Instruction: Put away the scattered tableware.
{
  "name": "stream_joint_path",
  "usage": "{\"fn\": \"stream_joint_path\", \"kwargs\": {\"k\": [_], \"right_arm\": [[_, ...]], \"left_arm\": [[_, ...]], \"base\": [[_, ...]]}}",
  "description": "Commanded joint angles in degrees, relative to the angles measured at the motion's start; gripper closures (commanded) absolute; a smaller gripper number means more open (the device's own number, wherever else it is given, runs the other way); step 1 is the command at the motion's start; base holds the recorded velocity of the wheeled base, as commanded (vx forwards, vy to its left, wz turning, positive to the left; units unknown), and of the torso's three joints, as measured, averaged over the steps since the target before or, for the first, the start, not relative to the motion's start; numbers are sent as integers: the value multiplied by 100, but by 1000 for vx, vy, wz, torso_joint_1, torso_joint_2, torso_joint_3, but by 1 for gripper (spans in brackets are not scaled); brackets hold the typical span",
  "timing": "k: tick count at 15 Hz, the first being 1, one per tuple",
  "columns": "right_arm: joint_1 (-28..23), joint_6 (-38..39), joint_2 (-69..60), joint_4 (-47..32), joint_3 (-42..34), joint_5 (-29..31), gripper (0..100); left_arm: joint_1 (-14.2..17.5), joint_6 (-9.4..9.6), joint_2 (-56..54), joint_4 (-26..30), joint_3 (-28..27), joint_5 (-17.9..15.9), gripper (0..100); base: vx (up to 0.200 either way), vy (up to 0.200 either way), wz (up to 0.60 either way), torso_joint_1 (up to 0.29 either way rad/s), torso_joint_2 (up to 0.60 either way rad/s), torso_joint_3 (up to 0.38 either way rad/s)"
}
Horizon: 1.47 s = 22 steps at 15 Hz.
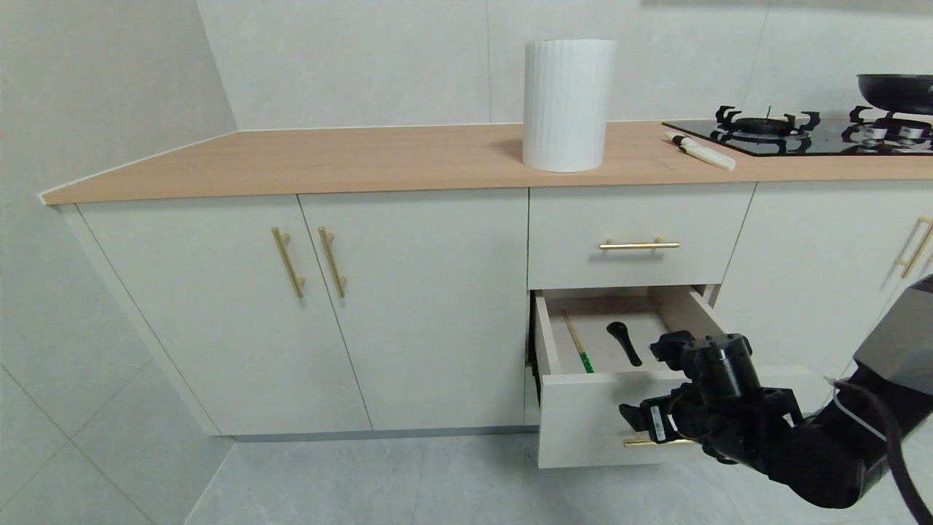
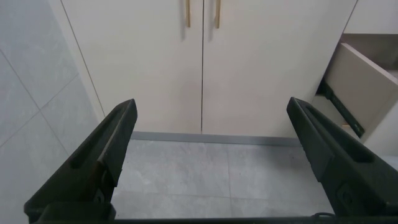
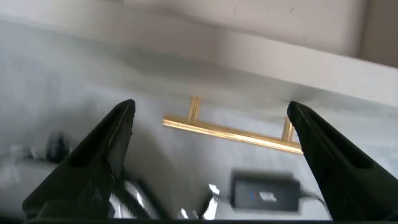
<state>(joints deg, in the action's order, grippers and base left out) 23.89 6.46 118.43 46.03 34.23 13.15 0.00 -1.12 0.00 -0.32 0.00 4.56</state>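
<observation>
The lower drawer (image 1: 583, 415) stands pulled out under the wooden counter (image 1: 328, 157). Inside it lie green-tipped chopsticks (image 1: 579, 344) and a black spoon (image 1: 625, 341). A cream-handled knife (image 1: 701, 151) rests on the counter beside the stove. My right gripper (image 1: 656, 423) is open just in front of the drawer's gold handle (image 1: 641, 442). In the right wrist view the handle (image 3: 230, 130) sits between the spread fingers of the right gripper (image 3: 210, 109), untouched. My left gripper (image 2: 210, 106) is open and holds nothing, low over the floor, facing the cabinet doors (image 2: 202, 62).
A tall white ribbed container (image 1: 567, 104) stands on the counter. A gas stove (image 1: 802, 135) with a black pan (image 1: 896, 91) is at the right. The upper drawer (image 1: 638, 233) is closed. The open drawer's side (image 2: 360, 81) juts out beside the left arm.
</observation>
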Motion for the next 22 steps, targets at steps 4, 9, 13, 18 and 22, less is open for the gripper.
{"fn": "stream_joint_path", "kwargs": {"k": [4, 9, 13, 18, 22], "right_arm": [[-342, 136, 875, 1171, 128, 126, 0], [-570, 365, 1340, 1321, 611, 407, 0], [-755, 576, 1437, 1321, 901, 434, 0], [-930, 584, 1683, 1321, 1305, 539, 0], [-1009, 576, 1859, 1312, 1666, 574, 0]], "left_arm": [[0, -2, 9, -3, 0, 1, 0], [0, -2, 9, -3, 0, 1, 0], [0, -2, 9, -3, 0, 1, 0], [0, -2, 9, -3, 0, 1, 0], [0, -2, 9, -3, 0, 1, 0]], "base": [[0, 0, 0, 0, 0, 0], [0, 0, 0, 0, 0, 0], [0, 0, 0, 0, 0, 0], [0, 0, 0, 0, 0, 0], [0, 0, 0, 0, 0, 0]]}}
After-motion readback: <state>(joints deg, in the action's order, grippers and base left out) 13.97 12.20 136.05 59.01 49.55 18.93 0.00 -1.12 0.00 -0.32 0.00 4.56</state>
